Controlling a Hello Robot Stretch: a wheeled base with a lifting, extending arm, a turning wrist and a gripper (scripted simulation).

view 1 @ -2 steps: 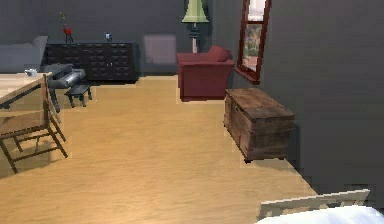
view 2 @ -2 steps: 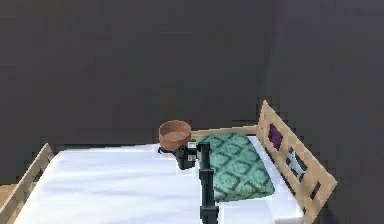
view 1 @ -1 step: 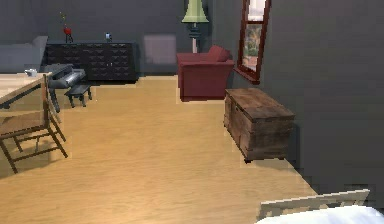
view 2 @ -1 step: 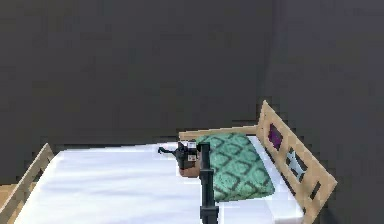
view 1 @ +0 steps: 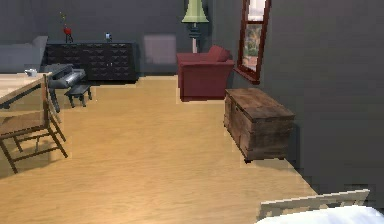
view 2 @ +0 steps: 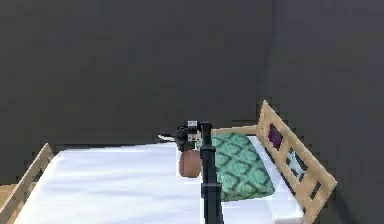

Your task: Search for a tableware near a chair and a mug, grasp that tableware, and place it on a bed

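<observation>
We see a brown rounded thing (view 2: 188,163) right at the far end of the gripper (view 2: 186,141), just under its dark body and just left of the arm (view 2: 210,192). Its shape is too vague for us to call it tableware with any certainty. The white cover of the bed (view 2: 100,182) lies behind it, so we cannot tell whether the gripper holds it or whether it rests on the cover.

Just right of the gripper, beside the arm, a green patterned pillow (view 2: 243,165) lies on the bed. Beyond the pillow, farther right of the gripper, stands the wooden headboard (view 2: 292,160). Well to the gripper's left, at the other end of the bed, a wooden footboard (view 2: 36,168) shows. A dark wall (view 2: 130,60) rises behind the gripper.

The forward view looks over a wooden floor (view 1: 150,150), with a corner of the bed at its bottom right. A wooden chest (view 1: 258,122) stands against the wall on the right, and beyond it are a red armchair (view 1: 205,72) and a lamp with a green shade (view 1: 194,12). A red-framed window (view 1: 254,40) hangs above the chest. A dark sideboard (view 1: 100,58) stands at the back wall, and a wooden chair (view 1: 30,125) is drawn up to a table (view 1: 14,88) at the left edge.
</observation>
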